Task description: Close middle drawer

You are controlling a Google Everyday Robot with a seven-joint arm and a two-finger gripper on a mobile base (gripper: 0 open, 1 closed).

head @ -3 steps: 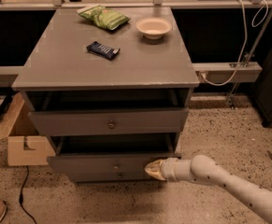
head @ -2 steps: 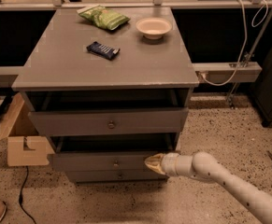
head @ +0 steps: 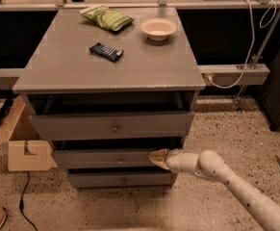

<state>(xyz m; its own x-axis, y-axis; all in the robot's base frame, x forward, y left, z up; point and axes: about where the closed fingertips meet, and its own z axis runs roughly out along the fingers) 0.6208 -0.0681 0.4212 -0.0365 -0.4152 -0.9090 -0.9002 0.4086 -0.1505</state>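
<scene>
The grey cabinet (head: 108, 71) stands on the speckled floor with its top drawer (head: 111, 124) pulled out. Below it, the middle drawer (head: 103, 158) sits slightly out from the frame, second of three. The white arm (head: 226, 182) reaches in from the right, its end effector (head: 158, 158) pressed against that drawer's front at the right end, fingers drawn together to a narrow tip, holding nothing.

Tool (head: 155, 157) against middle drawer (head: 101, 159) front
</scene>
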